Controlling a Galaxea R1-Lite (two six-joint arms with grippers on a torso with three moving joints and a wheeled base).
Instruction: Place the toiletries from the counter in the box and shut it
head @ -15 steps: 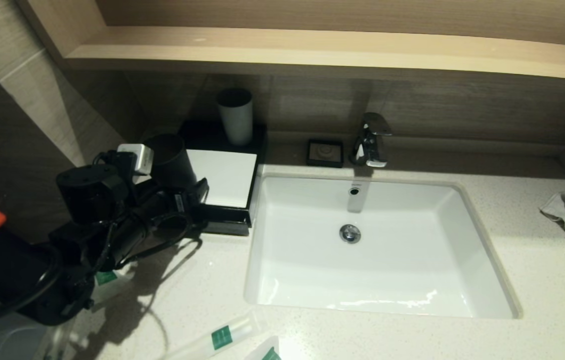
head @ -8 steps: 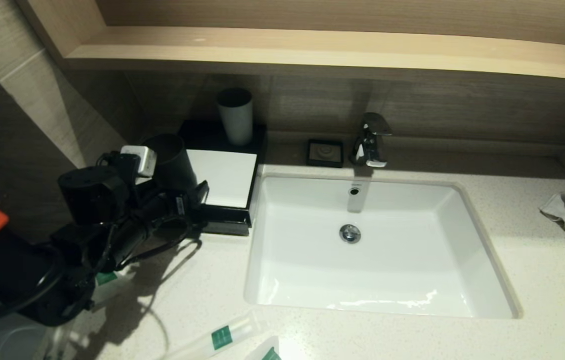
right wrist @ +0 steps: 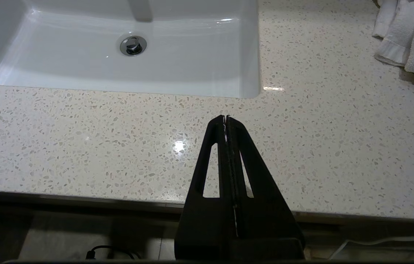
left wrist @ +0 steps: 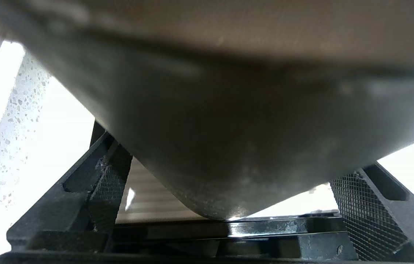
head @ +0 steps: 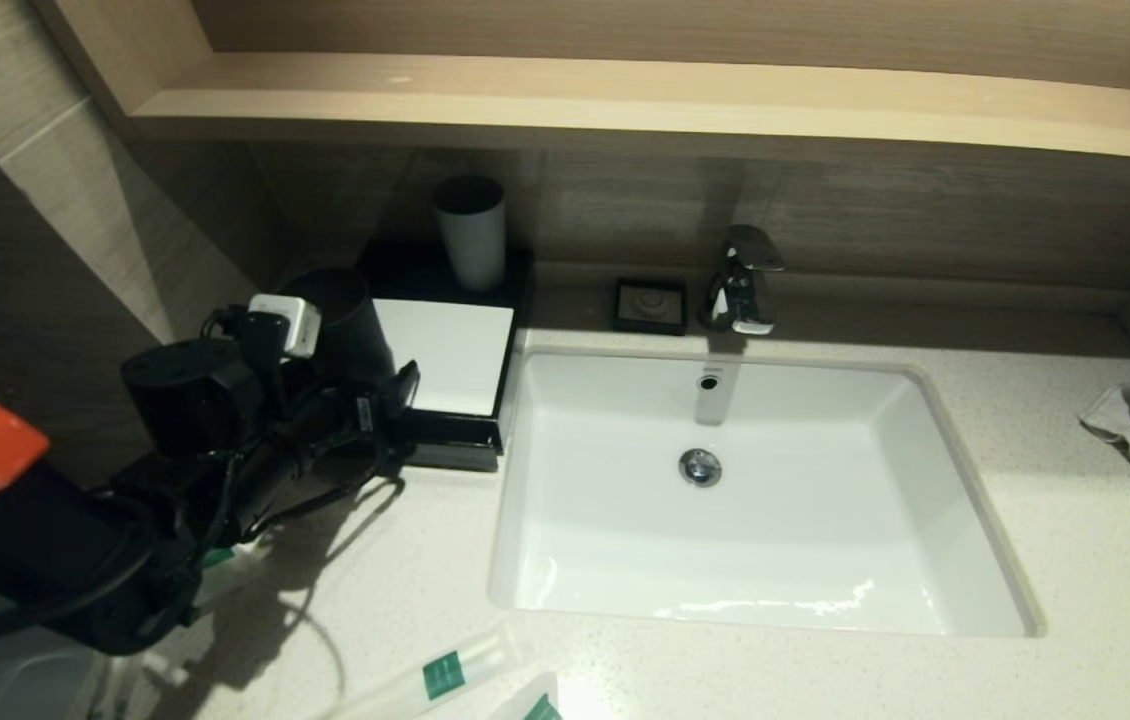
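Left claw wide open at the box's front drawer

The box (head: 450,350) sits at the worktop's (head: 405,570) back left corner, beside the sink (head: 725,500); packets (head: 445,672) lie along the front edge. The left claw (head: 395,395), spread wide and empty, reaches in from the box's left front. The right claw (right wrist: 226,124), pressed together, is parked over the worktop's front edge.

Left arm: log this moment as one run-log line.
left gripper: open, at box front | packets: on counter | right gripper: shut, parked
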